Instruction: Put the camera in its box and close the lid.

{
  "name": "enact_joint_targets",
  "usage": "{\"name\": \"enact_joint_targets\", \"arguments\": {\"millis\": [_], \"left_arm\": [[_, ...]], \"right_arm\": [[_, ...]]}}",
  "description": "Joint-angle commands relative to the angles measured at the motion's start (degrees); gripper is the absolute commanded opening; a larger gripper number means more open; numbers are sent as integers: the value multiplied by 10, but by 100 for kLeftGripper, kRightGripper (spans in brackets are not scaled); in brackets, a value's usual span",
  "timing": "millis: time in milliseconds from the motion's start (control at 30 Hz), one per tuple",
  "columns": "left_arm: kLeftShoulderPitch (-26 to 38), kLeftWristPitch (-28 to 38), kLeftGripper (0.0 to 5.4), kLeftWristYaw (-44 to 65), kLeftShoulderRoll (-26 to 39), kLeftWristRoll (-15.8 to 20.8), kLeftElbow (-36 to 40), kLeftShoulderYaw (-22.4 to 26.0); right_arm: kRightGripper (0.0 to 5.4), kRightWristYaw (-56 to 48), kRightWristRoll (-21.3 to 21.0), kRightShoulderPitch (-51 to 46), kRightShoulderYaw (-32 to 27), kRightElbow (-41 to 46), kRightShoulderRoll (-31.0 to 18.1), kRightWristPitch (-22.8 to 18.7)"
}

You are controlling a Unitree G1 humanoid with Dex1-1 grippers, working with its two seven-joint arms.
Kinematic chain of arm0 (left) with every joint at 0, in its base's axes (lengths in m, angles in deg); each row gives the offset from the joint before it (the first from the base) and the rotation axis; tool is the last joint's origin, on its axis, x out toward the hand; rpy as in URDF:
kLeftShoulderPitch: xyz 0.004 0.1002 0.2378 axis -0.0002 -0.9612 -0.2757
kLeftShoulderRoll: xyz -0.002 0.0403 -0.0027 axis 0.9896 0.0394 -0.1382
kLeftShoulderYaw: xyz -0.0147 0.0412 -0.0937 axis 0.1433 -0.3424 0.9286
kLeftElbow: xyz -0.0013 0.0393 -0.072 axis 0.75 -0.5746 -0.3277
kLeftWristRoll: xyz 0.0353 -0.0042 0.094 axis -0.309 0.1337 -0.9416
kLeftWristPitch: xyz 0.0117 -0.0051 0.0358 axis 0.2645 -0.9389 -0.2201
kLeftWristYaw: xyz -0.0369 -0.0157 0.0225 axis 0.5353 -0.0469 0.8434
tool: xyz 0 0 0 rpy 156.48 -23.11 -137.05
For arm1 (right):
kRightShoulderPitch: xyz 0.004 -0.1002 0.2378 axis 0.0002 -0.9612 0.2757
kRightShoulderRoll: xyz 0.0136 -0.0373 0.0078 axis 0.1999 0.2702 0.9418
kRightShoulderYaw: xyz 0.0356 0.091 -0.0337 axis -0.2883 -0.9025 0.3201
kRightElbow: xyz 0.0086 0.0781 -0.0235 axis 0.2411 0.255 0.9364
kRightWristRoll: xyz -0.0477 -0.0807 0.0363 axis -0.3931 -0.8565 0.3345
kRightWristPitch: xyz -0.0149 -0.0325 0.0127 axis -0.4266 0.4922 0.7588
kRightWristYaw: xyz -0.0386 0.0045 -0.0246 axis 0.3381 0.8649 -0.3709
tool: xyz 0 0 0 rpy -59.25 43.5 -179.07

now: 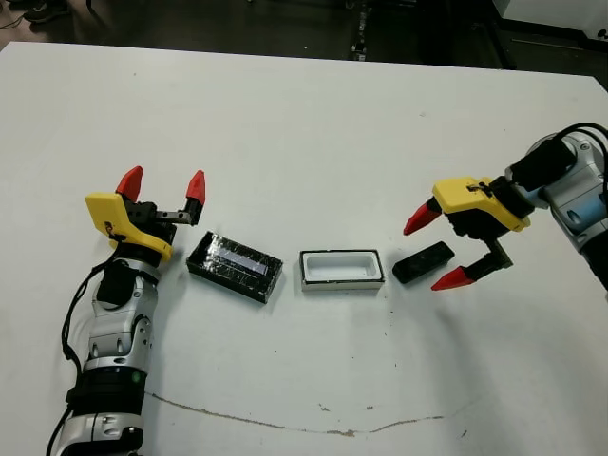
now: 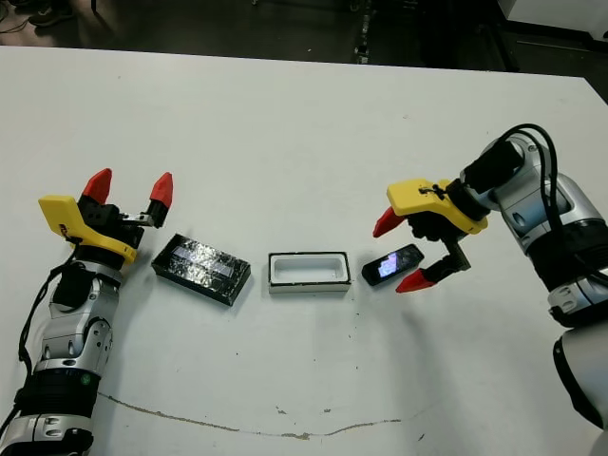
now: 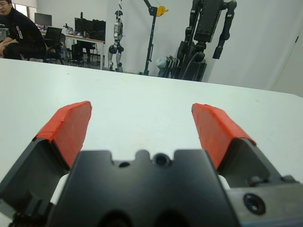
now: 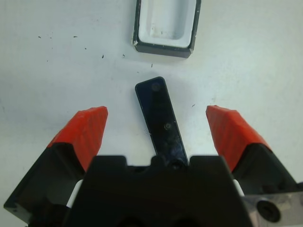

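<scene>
The jaws of the right gripper (image 2: 410, 255) stand wide apart and hold nothing, straddling the camera (image 2: 391, 263), which lies flat on the white surface (image 1: 313, 123) just beside the box (image 1: 342, 269). The box sits open and empty, with the lid (image 1: 235, 266) lying apart on its far side, near the left gripper (image 1: 162, 186), whose jaws are also spread and empty.

The step in hand looks like the pick-up: the right gripper would need to lower and close across the camera's narrow sides. The right wrist view shows the camera centred between the fingers (image 4: 85, 132); the left wrist view shows only bare surface and a seated person (image 3: 16, 33) beyond.
</scene>
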Motion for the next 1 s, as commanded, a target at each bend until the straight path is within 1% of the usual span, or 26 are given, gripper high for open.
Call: {"name": "enact_joint_targets", "arguments": {"millis": [33, 167, 433, 533, 667, 1000], "left_arm": [[-4, 2, 540, 4, 0, 0, -6, 2], [-3, 1, 540, 1, 2, -3, -5, 2], [-3, 3, 540, 1, 0, -4, -5, 1], [-3, 3, 540, 3, 0, -2, -7, 2], [-4, 5, 540, 2, 1, -4, -6, 1], [-5, 5, 540, 2, 1, -5, -6, 0]], "right_arm": [[537, -3, -6, -11, -3, 0, 3, -3], [537, -3, -6, -14, -6, -2, 6, -2], [537, -3, -29, -30, -27, 8, 14, -19], [537, -3, -33, -36, -35, 9, 18, -9], [537, -1, -45, -42, -42, 14, 21, -27], [537, 4, -67, -52, -47, 12, 32, -21]]}}
